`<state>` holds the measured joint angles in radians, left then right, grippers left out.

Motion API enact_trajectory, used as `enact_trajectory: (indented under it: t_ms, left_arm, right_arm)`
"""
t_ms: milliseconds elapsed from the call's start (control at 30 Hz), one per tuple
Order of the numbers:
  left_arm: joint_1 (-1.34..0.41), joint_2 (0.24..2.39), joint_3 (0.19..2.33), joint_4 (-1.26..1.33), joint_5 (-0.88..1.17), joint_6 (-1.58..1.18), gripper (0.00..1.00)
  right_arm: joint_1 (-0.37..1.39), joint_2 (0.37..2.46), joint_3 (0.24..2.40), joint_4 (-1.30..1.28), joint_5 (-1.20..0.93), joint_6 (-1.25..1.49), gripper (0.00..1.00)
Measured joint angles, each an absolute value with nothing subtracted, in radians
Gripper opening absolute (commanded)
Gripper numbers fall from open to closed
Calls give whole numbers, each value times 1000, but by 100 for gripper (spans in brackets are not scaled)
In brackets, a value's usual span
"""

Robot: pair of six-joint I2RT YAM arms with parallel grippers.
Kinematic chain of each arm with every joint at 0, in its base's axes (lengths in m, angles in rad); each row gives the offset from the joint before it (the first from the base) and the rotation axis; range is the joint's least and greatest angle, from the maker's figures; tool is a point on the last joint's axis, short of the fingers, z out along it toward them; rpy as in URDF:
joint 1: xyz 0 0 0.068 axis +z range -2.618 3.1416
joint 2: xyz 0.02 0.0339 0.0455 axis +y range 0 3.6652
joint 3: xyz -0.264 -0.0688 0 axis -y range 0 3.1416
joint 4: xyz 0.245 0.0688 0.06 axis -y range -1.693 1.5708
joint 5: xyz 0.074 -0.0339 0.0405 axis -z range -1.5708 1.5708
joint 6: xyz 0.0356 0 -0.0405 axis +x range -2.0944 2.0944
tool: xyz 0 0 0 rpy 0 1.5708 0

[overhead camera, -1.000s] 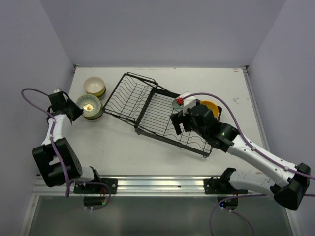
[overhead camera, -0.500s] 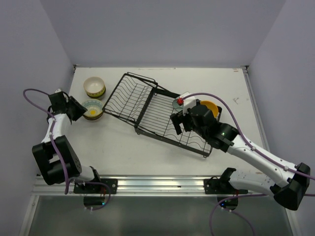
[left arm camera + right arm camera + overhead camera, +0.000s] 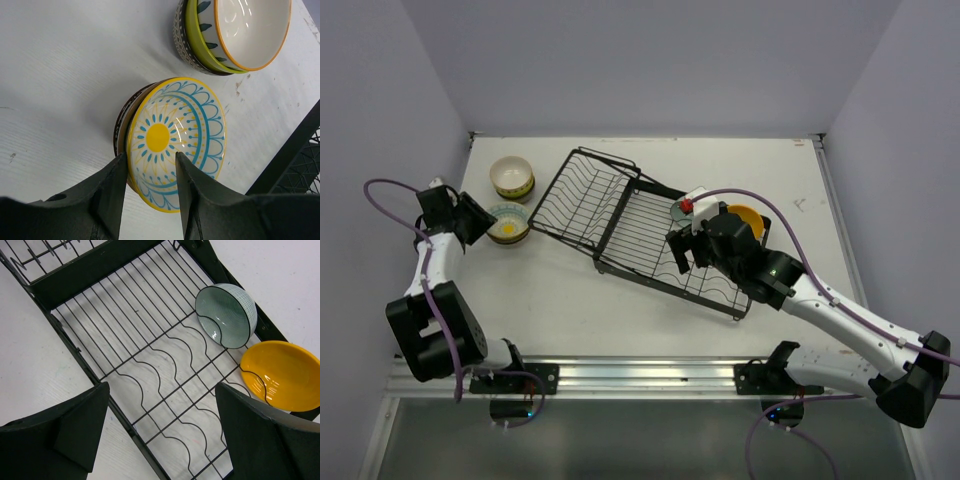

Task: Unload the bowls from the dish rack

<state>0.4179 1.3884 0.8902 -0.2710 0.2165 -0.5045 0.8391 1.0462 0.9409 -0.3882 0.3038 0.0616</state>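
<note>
Risk: snag on the black wire dish rack [image 3: 620,215], or a nudged stack on the white table [image 3: 60,75].
The right gripper [image 3: 161,390] is spread wide and empty over the flat wavy wires. A low reach could catch them or tip the glossy pale teal bowl [image 3: 226,315], which leans on its side at the rack's end by the orange-yellow bowl [image 3: 280,375]. The left gripper [image 3: 150,157] is part-open, gripping nothing. Its fingers sit close to the sunburst-patterned bowl [image 3: 175,135], nested in a dark brown bowl [image 3: 120,135] left of the rack, so a careless retreat could shove it.

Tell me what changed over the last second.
The left gripper opened and let the patterned bowl settle onto the dark bowl. The right gripper stayed open over the rack. The teal bowl and orange bowl still lie in it, and the other stack did not move.
</note>
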Motion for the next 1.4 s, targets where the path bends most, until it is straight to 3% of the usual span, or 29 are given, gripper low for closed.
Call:
enact_trajectory:
  t_ms: [267,500,1400]
  left_arm:
    - [418,1285,890,-270,178,-496,45]
    - [418,1288,890,-251,217,-495,3]
    - [418,1420,890,-272,224,-495,0]
  right_arm:
    - [839,1046,941,-389,310,59,91]
    - [839,1047,941,-389,321,59,84]
    - [839,1047,929,-383,324,58,83]
